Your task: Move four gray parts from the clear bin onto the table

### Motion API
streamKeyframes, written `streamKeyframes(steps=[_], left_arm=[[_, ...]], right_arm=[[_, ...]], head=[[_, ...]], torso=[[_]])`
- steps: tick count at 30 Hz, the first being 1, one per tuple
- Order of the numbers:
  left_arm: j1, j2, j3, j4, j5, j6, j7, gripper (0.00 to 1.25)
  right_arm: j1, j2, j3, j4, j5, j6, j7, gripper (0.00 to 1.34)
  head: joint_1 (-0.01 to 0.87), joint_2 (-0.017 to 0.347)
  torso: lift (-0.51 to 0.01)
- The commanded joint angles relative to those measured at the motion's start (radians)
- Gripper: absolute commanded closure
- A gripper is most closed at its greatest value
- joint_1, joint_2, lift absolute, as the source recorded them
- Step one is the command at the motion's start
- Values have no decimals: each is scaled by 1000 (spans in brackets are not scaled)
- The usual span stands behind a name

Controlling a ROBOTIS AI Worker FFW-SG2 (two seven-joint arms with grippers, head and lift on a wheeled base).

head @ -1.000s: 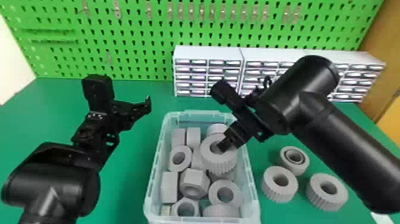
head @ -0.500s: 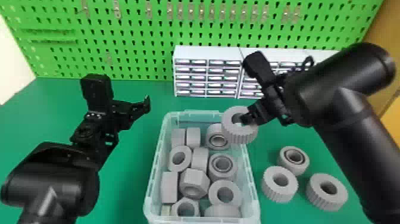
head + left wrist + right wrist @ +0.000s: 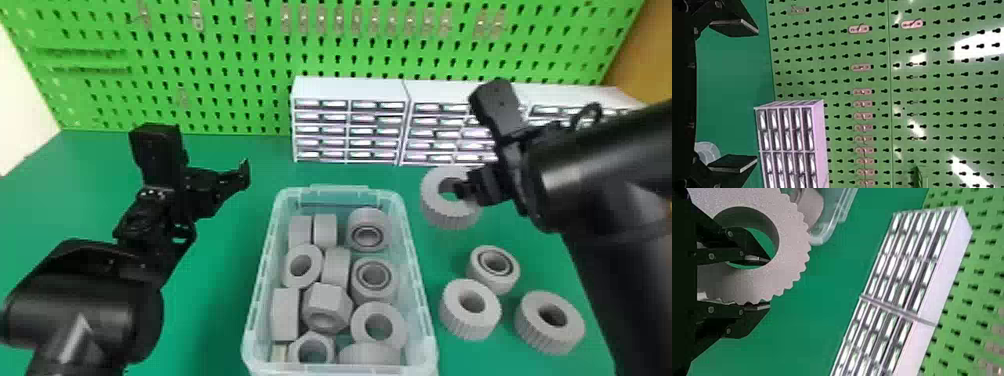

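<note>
My right gripper (image 3: 465,192) is shut on a gray ridged ring (image 3: 450,215), held over the table to the right of the clear bin (image 3: 420,300). In the right wrist view, one finger of the right gripper (image 3: 760,284) passes through the hole of the ridged ring (image 3: 793,254) and the other presses its toothed rim. Several gray nuts and rings, among them a hex nut (image 3: 325,305), lie in the bin. My left gripper (image 3: 215,185) stays parked left of the bin; the left wrist view shows the left gripper (image 3: 756,96) open, with nothing between its fingers.
Three gray parts stand on the table right of the bin: a bearing-like ring (image 3: 480,280), a ridged ring (image 3: 457,325) and a wider one (image 3: 535,332). White drawer cabinets (image 3: 350,90) line the back, before a green pegboard (image 3: 225,65).
My right gripper has lifted the ridged ring out of the bin and carried it right, past the bin's side wall. The left arm has kept still.
</note>
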Motion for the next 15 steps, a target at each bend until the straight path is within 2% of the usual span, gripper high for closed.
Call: streamKeyframes(steps=[1, 10, 15], left_arm=[[-2, -1, 2, -1, 1, 0, -5, 142], [-3, -4, 13, -1, 5, 0, -22, 142], [-3, -7, 15, -1, 8, 0, -26, 142]], right_arm=[[47, 15, -48, -18, 68, 3, 0, 1177], [130, 36, -128, -37, 258, 3, 0, 1177], [171, 44, -220, -30, 263, 3, 0, 1177]], head=[[686, 26], [686, 26], [686, 26]], torso=[[-50], [-50], [-50]])
